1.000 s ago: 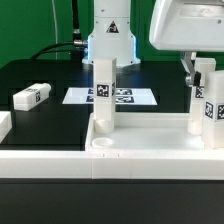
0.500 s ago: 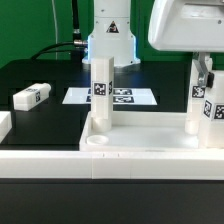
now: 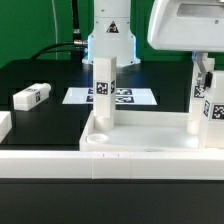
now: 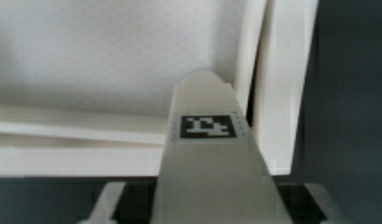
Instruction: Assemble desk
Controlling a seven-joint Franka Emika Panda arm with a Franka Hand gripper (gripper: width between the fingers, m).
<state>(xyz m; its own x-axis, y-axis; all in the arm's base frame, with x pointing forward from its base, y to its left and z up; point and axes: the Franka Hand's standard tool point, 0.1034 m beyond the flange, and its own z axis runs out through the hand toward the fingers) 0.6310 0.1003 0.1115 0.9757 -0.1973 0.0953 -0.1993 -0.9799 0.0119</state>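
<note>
The white desk top lies at the front of the table with its rim up. One white tagged leg stands upright in its corner at the exterior view's left. My gripper comes down from above at the right and is shut on a second upright leg at the top's right corner. In the wrist view this leg fills the gap between my fingers, its tag facing the camera, with the desk top beyond it. A third leg lies loose on the black table at the left.
The marker board lies flat behind the desk top, in front of the robot base. A long low white rail runs along the front. Another white part shows at the far left edge.
My gripper has closed on the right leg. The desk top's front left corner has shifted slightly toward the exterior view's left.
</note>
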